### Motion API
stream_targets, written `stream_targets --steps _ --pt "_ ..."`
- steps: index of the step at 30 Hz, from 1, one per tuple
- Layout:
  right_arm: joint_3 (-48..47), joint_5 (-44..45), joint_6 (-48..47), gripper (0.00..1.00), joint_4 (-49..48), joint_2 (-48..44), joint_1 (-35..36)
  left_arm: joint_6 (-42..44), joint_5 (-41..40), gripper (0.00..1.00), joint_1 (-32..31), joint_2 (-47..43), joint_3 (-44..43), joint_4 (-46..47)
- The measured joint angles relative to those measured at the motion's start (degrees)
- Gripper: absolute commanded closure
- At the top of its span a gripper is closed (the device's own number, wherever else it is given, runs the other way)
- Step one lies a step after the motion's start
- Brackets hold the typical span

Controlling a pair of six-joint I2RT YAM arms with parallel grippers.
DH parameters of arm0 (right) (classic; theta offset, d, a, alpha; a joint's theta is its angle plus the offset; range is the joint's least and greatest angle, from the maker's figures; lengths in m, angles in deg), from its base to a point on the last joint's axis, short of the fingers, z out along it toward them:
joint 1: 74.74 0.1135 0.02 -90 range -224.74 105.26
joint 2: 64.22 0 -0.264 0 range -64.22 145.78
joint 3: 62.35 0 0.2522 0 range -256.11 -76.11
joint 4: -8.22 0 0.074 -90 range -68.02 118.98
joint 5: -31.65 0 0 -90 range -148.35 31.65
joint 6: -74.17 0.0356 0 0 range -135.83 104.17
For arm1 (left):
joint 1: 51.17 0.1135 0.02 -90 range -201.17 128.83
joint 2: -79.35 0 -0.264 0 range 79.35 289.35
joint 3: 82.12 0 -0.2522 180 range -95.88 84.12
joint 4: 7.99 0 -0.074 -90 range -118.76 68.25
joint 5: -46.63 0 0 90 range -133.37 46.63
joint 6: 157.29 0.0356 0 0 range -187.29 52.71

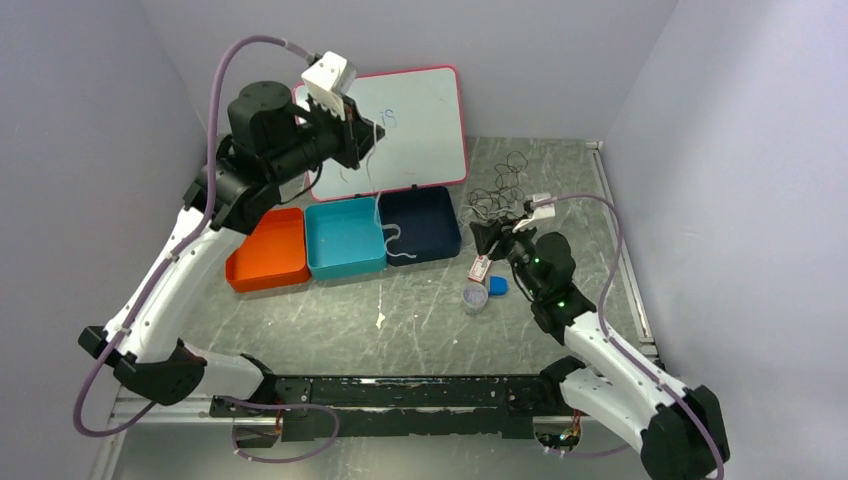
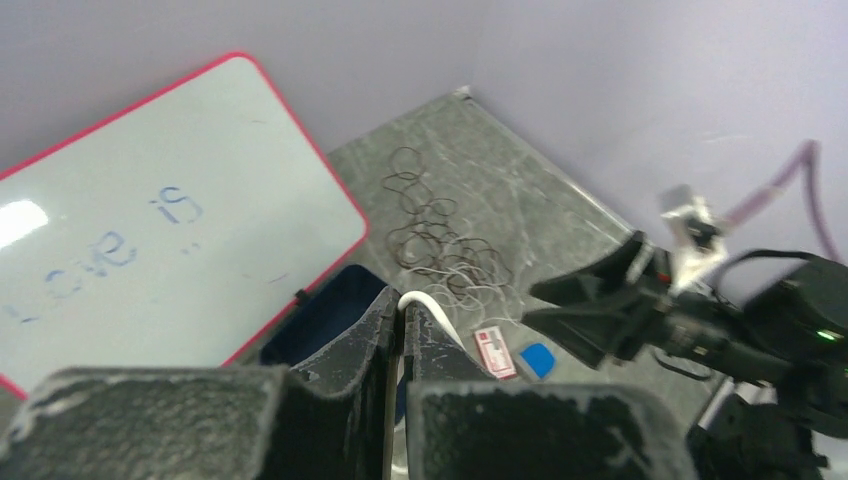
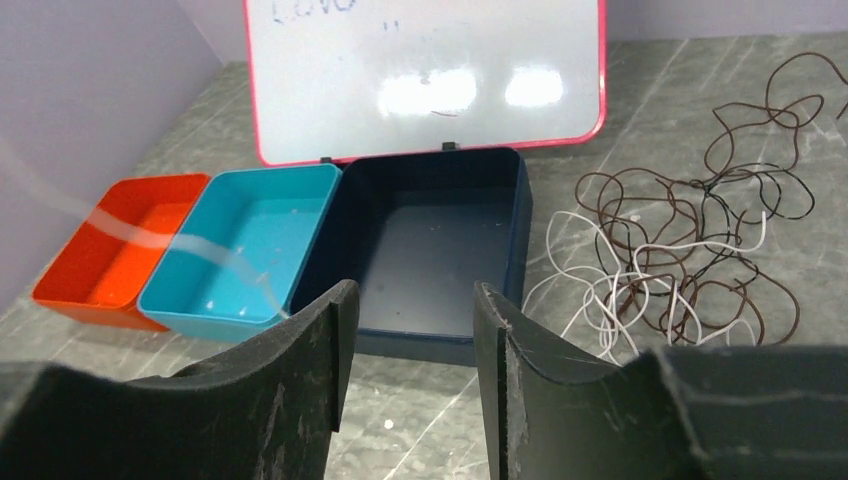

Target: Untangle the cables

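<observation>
Left gripper point(image 2: 397, 310) is clamping fully shut on one white cable point(image 2: 422, 302), holding it high above the navy bin point(image 3: 521, 220), the strand's tail draping over the bin's left side. Right gripper point(image 3: 415, 292) is hanging partly open and empty, just right of the bin beside the tangled cables point(image 3: 690, 250). The strand is looking free, so lowering slowly and releasing only once the tail is coiling inside seems best. The whiteboard point(image 2: 150, 200) behind the bin is showing faint blue "Love is"; the red-and-white card point(image 1: 479, 268) is proving unreadable.
</observation>
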Motion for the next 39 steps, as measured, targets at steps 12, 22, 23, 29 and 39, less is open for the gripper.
stream_targets --steps 12,22,23,29,39 --pt "-0.9 -2.1 0.7 0.47 16.0 -12.2 0.0 2.8 0.9 0.93 9.0 8.2 -17.5 -5.4" --pt "-0.9 -2.2 0.9 0.45 22.4 -14.8 0.0 3.3 2.6 0.93 12.1 15.1 -20.4 -5.4" --pt "-0.9 -2.1 0.9 0.45 22.8 -15.0 0.0 3.2 2.6 0.93 12.1 15.7 -20.4 -5.3" --pt "-0.8 -2.2 1.5 0.44 23.8 -16.0 0.0 2.3 2.8 0.93 12.1 18.3 -22.3 -4.9" --pt "-0.6 -2.3 2.0 0.43 24.0 -16.0 0.0 0.0 5.8 0.93 12.1 20.1 -27.5 -1.7"
